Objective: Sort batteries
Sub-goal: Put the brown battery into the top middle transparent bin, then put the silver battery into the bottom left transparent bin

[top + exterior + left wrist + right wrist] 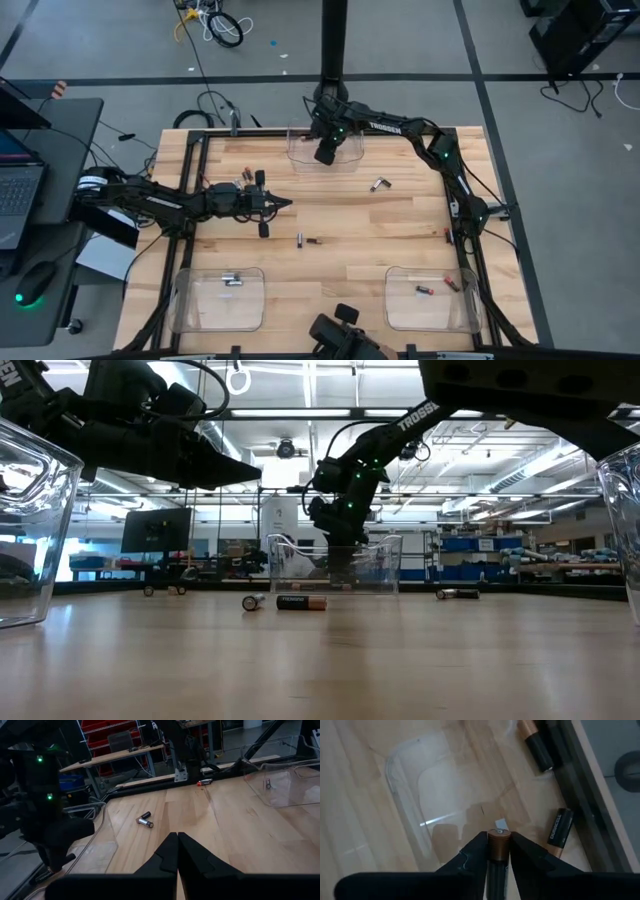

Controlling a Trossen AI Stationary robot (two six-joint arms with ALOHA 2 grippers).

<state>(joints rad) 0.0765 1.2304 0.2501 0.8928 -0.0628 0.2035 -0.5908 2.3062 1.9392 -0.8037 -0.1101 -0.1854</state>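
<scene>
My right gripper [325, 153] hangs over the clear bin at the far edge [325, 145], shut on a battery with a copper end [498, 842]. My left gripper [285, 204] is shut and empty, and hovers above the table's left middle [176, 846]. Loose batteries lie flat on the wood: two in the middle [306, 241] [300, 601], two farther right [378, 184], some beside the left arm [248, 176]. The near-left bin [220, 298] holds cells [232, 280]. So does the near-right bin [430, 300], with two [423, 290]. My right gripper pinches the battery between its two fingers [472, 852], and the cell lies along them. Its copper end [498, 839] sticks out past the fingertips. The fingers point down from above over the bin floor [445, 795], and the battery is lifted clear.
Two black-and-copper batteries [559, 829] [536, 746] lie beside the far bin, next to the table's dark frame rail. Another cell lies at the right edge [447, 235]. Bare wood lies between the bins. A laptop and a mouse sit on a side table to the left [20, 190].
</scene>
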